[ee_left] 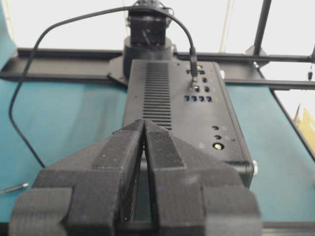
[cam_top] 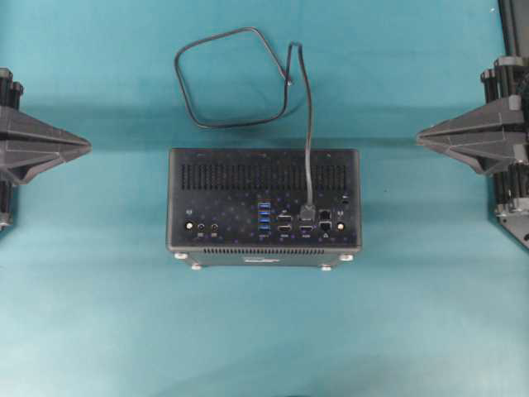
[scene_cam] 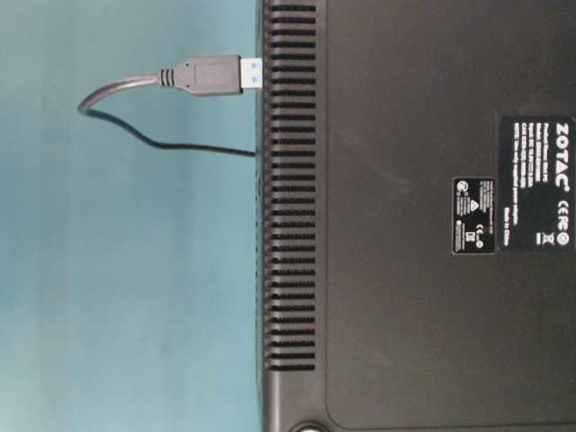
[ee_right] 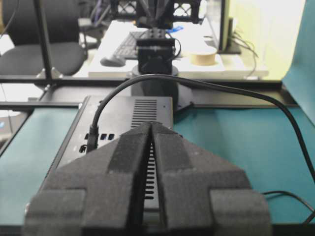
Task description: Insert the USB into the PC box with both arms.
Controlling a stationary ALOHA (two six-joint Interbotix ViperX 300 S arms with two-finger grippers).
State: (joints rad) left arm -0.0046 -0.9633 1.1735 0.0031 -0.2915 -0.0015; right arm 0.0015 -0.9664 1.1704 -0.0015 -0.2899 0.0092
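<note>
Closed fingers of the left gripper [ee_left: 144, 129] and right gripper [ee_right: 150, 129] are held empty, apart from the PC box [cam_top: 263, 207], where the USB [cam_top: 308, 212] is plugged.

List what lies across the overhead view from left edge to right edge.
left gripper → PC box, with the USB plugged into its port panel right of the box's middle, cable looping behind → right gripper.

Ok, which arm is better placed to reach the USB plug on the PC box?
Right, probably. The USB plug sits right of the PC box's middle, nearer the right gripper than the left gripper; both are shut.
</note>
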